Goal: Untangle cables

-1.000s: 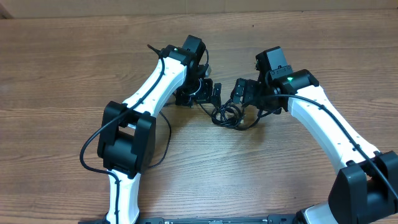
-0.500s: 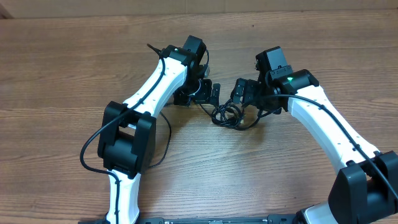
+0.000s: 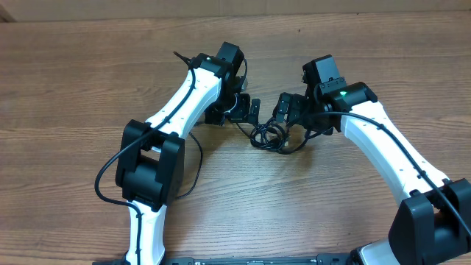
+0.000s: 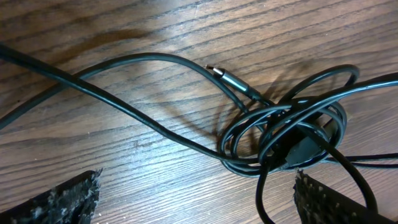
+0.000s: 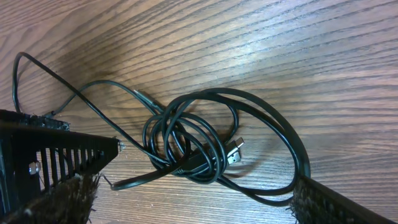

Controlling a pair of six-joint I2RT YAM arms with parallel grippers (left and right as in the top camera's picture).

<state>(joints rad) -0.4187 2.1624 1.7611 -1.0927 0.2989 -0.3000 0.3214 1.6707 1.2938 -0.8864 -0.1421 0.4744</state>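
The cables (image 3: 267,136) lie in a small tangled black coil on the wooden table, between my two grippers. My left gripper (image 3: 254,110) hovers low at the coil's left, open. In the left wrist view the coil (image 4: 298,148) sits just ahead of the open left gripper (image 4: 196,205), and one strand runs down between the fingers close to the right one. A plug end (image 4: 227,78) sticks out at the coil's top. My right gripper (image 3: 285,112) is open too. In the right wrist view the coil (image 5: 196,162) lies ahead of the right gripper (image 5: 199,202), its outer loop touching the right finger (image 5: 336,205).
Bare wood-grain table (image 3: 73,88) surrounds the coil. The left gripper's ribbed black finger (image 5: 56,149) shows at the left of the right wrist view, close to the coil. The arms' own thicker black wires (image 3: 110,165) hang beside the left arm.
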